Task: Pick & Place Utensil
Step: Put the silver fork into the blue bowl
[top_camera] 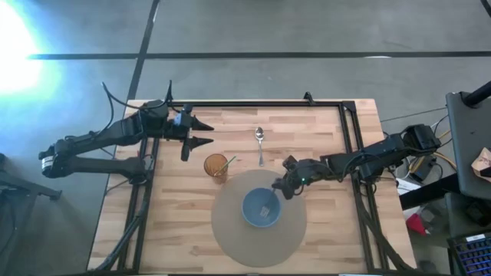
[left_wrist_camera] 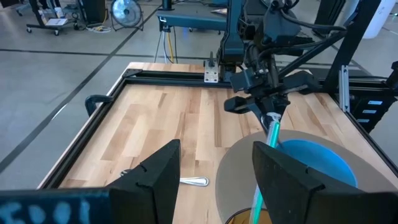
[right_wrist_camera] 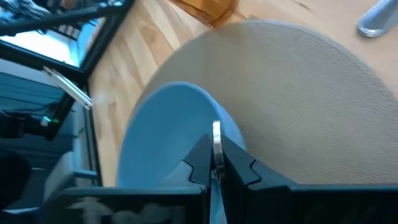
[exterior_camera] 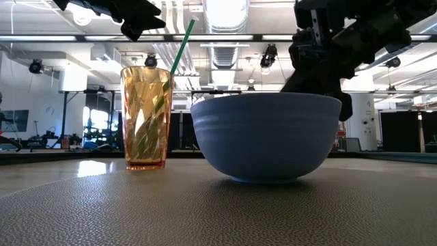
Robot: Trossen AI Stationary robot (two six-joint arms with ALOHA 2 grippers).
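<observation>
A blue bowl [top_camera: 261, 208] stands on a round grey mat [top_camera: 230, 238]. My right gripper [top_camera: 284, 186] hangs over the bowl's right rim, shut on a thin silver fork. A silver spoon [top_camera: 260, 142] lies flat on the wood beyond the mat. An amber cup [top_camera: 217, 165] with a green straw stands at the mat's far left edge. My left gripper [top_camera: 209, 133] hovers open at the table's far left, with nothing between its fingers. My right gripper pinches the utensil between its two fingertips [right_wrist_camera: 200, 163]. A narrow silver end [right_wrist_camera: 216, 129] sticks out past them, seen edge-on. The fingers slant down from the table's right side toward the bowl. The utensil is clear of the table; the rest of it reaches down into the bowl.
A black metal frame [top_camera: 349, 130] runs along the table's far and right edges. The fork's head shows inside the bowl. Bare wood lies at the near left of the mat [top_camera: 153, 230].
</observation>
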